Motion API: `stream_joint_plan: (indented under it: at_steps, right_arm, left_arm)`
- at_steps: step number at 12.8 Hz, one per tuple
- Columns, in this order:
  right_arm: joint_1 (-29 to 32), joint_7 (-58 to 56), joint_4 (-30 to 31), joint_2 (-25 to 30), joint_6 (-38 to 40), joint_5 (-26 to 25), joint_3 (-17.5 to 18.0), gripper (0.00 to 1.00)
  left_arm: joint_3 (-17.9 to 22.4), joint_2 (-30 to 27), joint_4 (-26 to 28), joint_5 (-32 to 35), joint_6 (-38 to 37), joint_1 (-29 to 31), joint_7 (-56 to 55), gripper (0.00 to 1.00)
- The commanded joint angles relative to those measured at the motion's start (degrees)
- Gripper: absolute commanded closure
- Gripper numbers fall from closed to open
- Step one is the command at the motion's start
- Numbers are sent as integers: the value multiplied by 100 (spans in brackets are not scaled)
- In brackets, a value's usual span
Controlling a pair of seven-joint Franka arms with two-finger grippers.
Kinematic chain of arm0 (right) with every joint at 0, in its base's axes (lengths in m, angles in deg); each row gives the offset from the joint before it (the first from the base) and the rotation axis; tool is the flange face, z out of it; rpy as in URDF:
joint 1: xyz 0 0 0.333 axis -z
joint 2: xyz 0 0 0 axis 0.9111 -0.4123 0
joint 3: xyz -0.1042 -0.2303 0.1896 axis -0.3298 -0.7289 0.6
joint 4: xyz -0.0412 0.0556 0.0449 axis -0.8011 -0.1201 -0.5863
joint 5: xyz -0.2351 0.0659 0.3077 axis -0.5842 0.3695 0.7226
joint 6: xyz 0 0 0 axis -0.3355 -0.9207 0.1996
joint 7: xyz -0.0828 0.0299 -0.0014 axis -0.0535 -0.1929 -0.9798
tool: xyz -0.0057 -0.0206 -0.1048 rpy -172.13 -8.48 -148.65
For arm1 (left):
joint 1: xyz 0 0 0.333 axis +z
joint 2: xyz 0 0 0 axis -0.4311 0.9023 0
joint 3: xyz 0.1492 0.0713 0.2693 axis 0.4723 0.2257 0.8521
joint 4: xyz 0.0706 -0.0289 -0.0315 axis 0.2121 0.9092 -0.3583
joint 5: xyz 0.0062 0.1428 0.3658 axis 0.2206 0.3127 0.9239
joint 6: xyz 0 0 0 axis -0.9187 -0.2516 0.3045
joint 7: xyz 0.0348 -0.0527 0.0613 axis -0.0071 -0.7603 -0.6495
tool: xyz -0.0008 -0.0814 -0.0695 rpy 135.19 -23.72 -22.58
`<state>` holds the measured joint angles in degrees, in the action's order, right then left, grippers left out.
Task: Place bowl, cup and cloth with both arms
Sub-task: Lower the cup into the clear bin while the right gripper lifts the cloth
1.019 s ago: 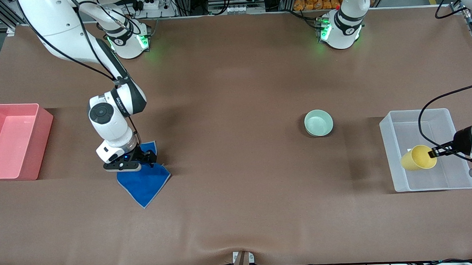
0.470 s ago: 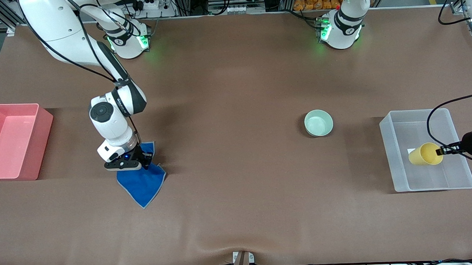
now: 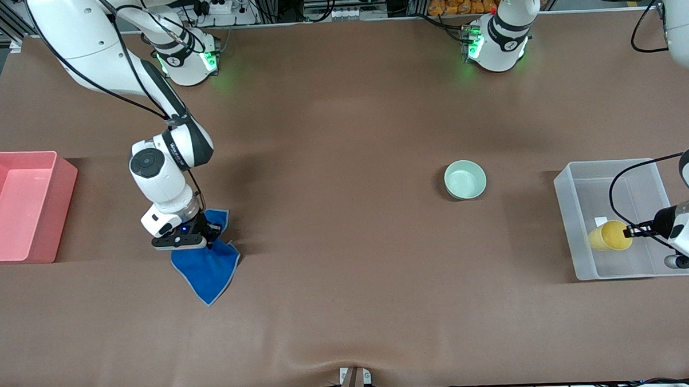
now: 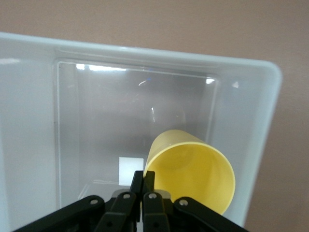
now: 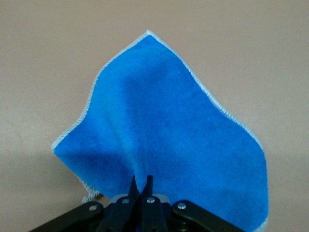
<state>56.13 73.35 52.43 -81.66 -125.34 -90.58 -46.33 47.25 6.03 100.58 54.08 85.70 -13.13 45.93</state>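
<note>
Pinching a fold of the cloth [image 3: 208, 269] between fingers pressed together, the right gripper [image 3: 210, 239] is sitting low at the cloth's edge toward the robots' bases, at about the 8 o'clock part of the table in the front view. The right wrist view is showing the blue cloth [image 5: 169, 140] bunching up into the closed fingertips of the right gripper [image 5: 141, 182], with the rest of the fabric lying spread on the brown table [image 3: 342, 130]. A pink bin [image 3: 21, 205] is standing at the right arm's end of the table, at roughly 9 o'clock, apart from the cloth. The left gripper [image 3: 630, 233] is gripping the rim of the cup [image 3: 608, 236], its jaws closed on the yellow wall, and is holding the cup tilted on its side inside the clear bin [image 3: 574, 220] at about 4 o'clock. In the left wrist view the cup [image 4: 193, 174] is showing its open mouth, with the left gripper [image 4: 143, 180] clamping its rim over the bin's floor. The bowl [image 3: 465, 179] is resting upright on the table near 3 o'clock, between the two arms' work areas and well apart from the clear bin.
</note>
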Motion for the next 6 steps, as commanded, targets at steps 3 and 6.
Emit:
stream_joint_plan:
  at_steps: [3,6]
  right_arm:
    - [266,-1153,-539,339,1588,-153,52,100]
    - [354,-1874,-1049,331,2539,-144,61,100]
  left_arm:
    - [-35,222,-70,92,354,60,82,100]
    - [-44,292,-62,92,495,51,91,100]
